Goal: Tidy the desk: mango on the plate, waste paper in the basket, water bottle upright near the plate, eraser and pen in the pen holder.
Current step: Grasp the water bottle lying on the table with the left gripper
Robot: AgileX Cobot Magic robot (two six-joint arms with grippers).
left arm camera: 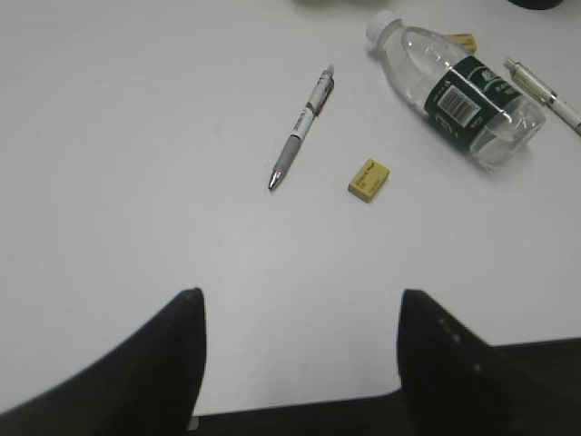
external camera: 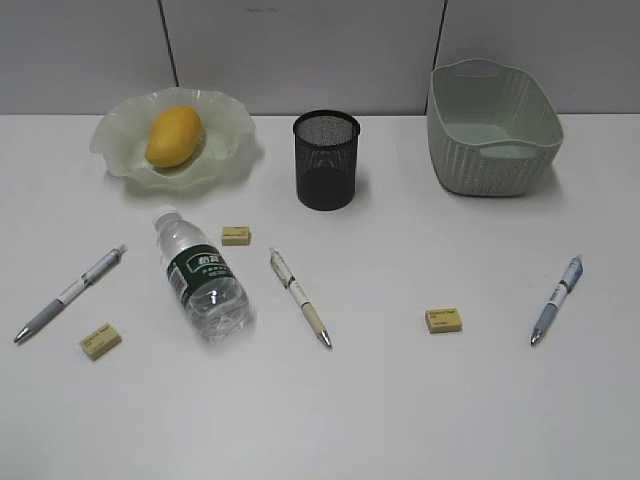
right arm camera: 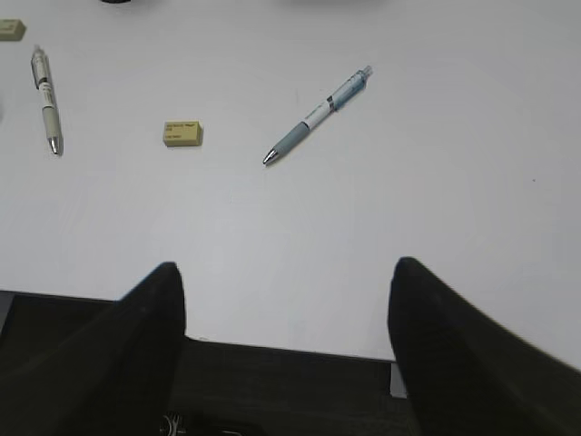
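The exterior view looks down at a slant across the desk (external camera: 400,400) toward the back wall. Each wrist view looks forward and down past its own end effector from the near edge. The left one shares the water bottle (left arm camera: 463,95) with the exterior, the right one the blue pen (right arm camera: 318,114)

The near strip of the surface (external camera: 330,420) lies bare, giving open passage from the front. Along the middle row, the lying water bottle (external camera: 202,286) crowds an eraser (external camera: 236,236) just beside it, while wide gaps separate the cream pen (external camera: 300,298), the right eraser (external camera: 443,320) and the blue pen (external camera: 557,299). The pen holder (external camera: 326,160) stands clear between plate (external camera: 232,150) and basket (external camera: 492,128).
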